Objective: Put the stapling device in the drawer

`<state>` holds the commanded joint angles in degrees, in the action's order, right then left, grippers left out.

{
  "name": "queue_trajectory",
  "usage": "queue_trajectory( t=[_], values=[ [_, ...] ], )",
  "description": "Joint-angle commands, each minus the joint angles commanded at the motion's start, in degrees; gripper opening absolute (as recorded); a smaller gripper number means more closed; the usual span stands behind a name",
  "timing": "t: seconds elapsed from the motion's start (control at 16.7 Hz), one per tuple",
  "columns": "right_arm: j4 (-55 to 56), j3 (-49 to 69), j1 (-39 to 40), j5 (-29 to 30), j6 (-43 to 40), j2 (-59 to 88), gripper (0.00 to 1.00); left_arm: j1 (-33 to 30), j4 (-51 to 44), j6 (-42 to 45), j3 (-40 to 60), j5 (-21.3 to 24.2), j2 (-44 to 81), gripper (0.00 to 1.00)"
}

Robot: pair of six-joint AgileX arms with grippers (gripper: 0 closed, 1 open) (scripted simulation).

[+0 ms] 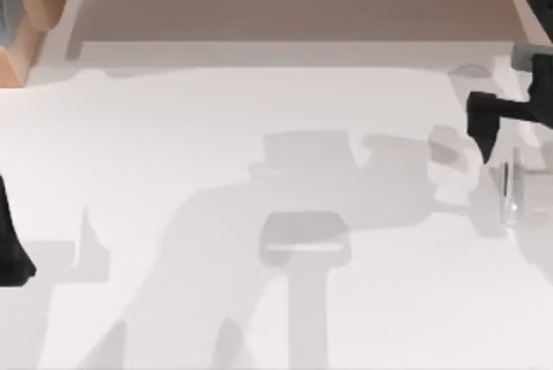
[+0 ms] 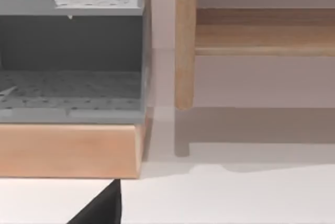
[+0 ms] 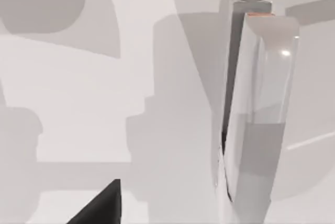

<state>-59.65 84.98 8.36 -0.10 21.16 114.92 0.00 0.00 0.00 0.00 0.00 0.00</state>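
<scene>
A small pale stapling device lies flat on the white table, far out toward three o'clock in the top view, its long axis running twelve to six. In the right wrist view the stapling device appears as a long glossy body with a dark slit along one side, resting free with nothing touching it.

The right gripper hangs near it, at about eleven o'clock from the device, apart from it. Judging by this, the arm is lining up to descend for a grasp. Whether its fingers are spread or closed I cannot tell.

The left arm sits parked at nine o'clock, facing a grey drawer in a wooden cabinet.
</scene>
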Motion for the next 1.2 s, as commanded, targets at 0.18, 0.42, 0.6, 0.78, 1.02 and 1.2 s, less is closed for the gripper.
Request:
queue_trajectory(
  t=[0.18, 0.42, 0.6, 0.78, 1.02, 1.2],
  values=[
    [-0.26, 0.48, 0.04, 0.00, 0.11, 0.55, 1.00, 0.00, 0.00, 0.00, 0.00, 0.00, 0.00, 1.00],
    [0.08, 0.12, -0.22, 0.00, 0.00, 0.47, 1.00, 0.00, 0.00, 0.00, 0.00, 0.00, 0.00, 1.00],
    [4.22, -2.36, -0.05, 0.01, 0.05, 2.10, 1.00, 0.00, 0.00, 0.00, 0.00, 0.00, 0.00, 1.00],
    [9.28, -5.25, 0.10, 0.03, 0.21, 4.15, 1.00, 0.00, 0.00, 0.00, 0.00, 0.00, 0.00, 1.00],
    [9.84, -5.63, 0.12, 0.03, 0.25, 4.54, 1.00, 0.00, 0.00, 0.00, 0.00, 0.00, 0.00, 1.00],
    [9.84, -5.63, 0.12, 0.03, 0.25, 4.54, 0.77, 0.00, 0.00, 0.00, 0.00, 0.00, 0.00, 1.00]
  ],
)
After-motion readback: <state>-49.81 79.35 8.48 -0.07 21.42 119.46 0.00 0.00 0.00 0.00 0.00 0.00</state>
